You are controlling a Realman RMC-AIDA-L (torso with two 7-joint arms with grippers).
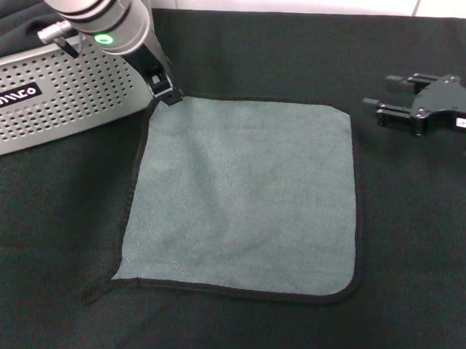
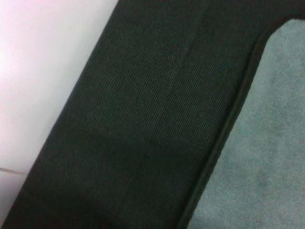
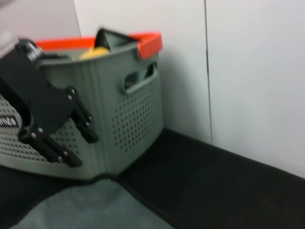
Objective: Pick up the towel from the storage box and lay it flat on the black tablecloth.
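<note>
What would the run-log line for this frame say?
towel: flat, grey-green face up on black tablecloth | left gripper: at towel's far-left corner by storage box | right gripper: moving, off towel

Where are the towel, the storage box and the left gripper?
towel (image 1: 244, 198), head view, middle of grey-green face.
storage box (image 1: 59, 99), head view, perforated wall.
left gripper (image 1: 165, 93), head view, fingertips at the towel's corner.

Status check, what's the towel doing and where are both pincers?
Left pincer at the towel's far-left corner. Right pincer open, moving off its right side. Towel flat on the black tablecloth, grey-green face up. Nothing in the way.
</note>
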